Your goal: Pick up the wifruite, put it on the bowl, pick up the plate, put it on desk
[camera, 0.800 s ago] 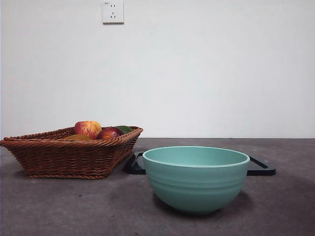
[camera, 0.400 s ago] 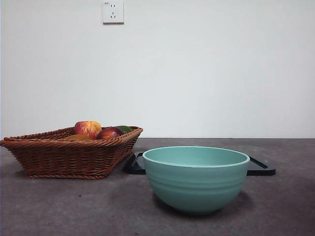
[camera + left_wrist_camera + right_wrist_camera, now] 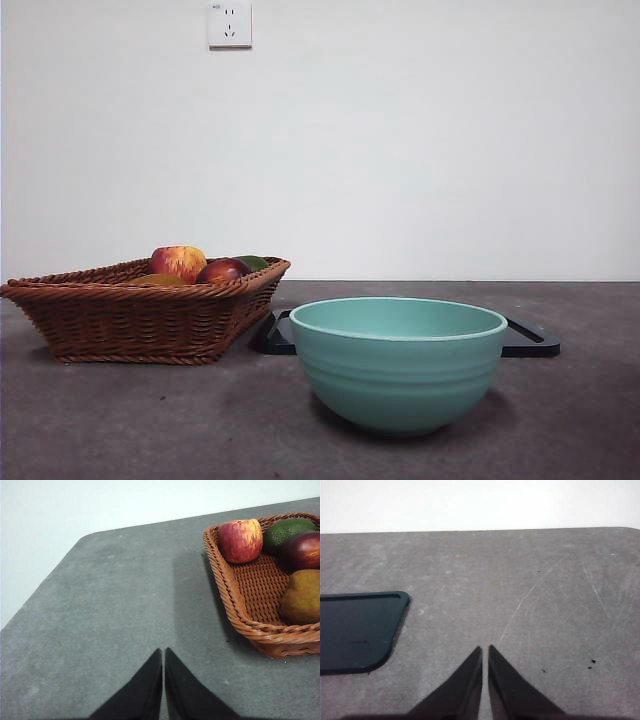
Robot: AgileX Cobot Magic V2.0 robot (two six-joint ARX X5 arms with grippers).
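Tan-brown and dull-skinned, the wifruite [image 3: 301,597] lies in the wicker basket [image 3: 235,602] near its front wall, beside the dark red fruit [image 3: 303,550] and apart from the apple [image 3: 240,540]. It is judged light, firm but bruisable, with a matte skin that should give fair grip; grasp it across its narrow middle from above with moderate force, clear of the basket wall. The left end effector [image 3: 163,652] hovers over bare table [image 3: 115,610] beside the basket, jaws closed together and empty. The right end effector [image 3: 485,650], likewise closed and empty, waits near the dark plate [image 3: 355,630]. The bowl [image 3: 398,362] stands empty, partly in front of the plate.
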